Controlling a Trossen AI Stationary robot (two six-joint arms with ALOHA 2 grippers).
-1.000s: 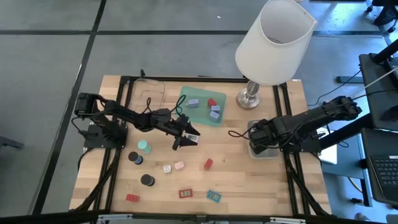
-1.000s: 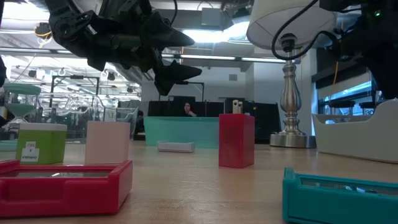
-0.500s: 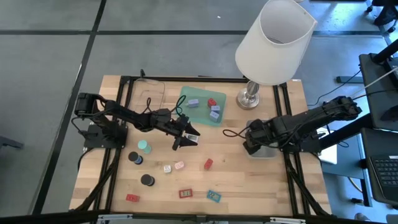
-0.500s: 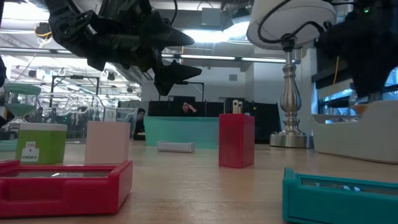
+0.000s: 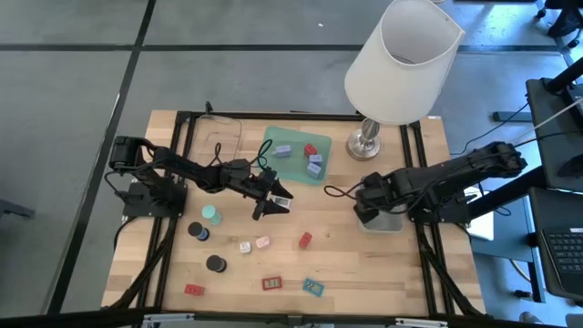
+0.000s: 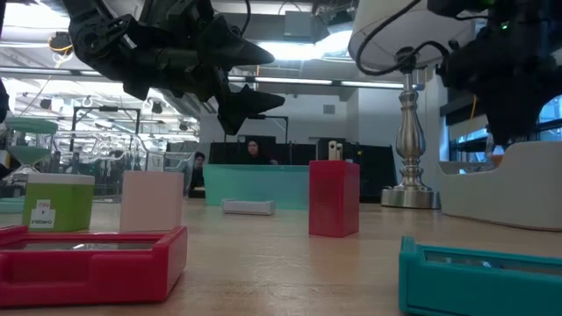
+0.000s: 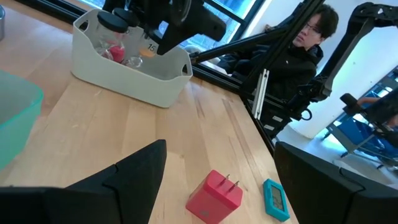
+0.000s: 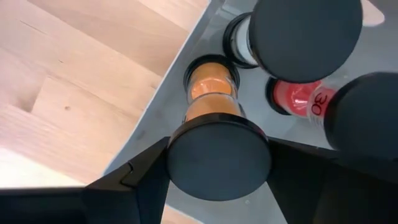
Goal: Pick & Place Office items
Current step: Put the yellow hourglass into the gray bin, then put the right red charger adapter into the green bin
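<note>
Since a second ago, right arm has swung inward: right gripper (image 5: pixel 364 202) now sits over the near-left end of the grey tray (image 5: pixel 387 221), where before it was over the tray's middle. Left arm unchanged.

Lamp (image 5: pixel 404 62) stands at table's far right, base beside the green tray (image 5: pixel 293 172). Green tray holds lavender, red and blue blocks.

Grey tray: right wrist view shows black-capped hourglass pieces in it, one orange (image 8: pixel 214 93), one red (image 8: pixel 297 98). Right fingers spread either side of the orange one's cap; cannot tell if touching.

Left gripper (image 5: pixel 271 199) hovers mid-table just off the green tray's near edge, fingers spread wide, nothing between them.

Loose items on the table: red block (image 5: pixel 304 240) near centre, also under the left wrist camera (image 7: pixel 215 196); white-pink blocks (image 5: pixel 254 244); mint cap (image 5: pixel 210 215); black caps (image 5: pixel 198 231); flat red pieces (image 5: pixel 271 283) and teal rectangle (image 5: pixel 313 287) along the near edge.

Person (image 7: pixel 292 56) seated beyond the table.
</note>
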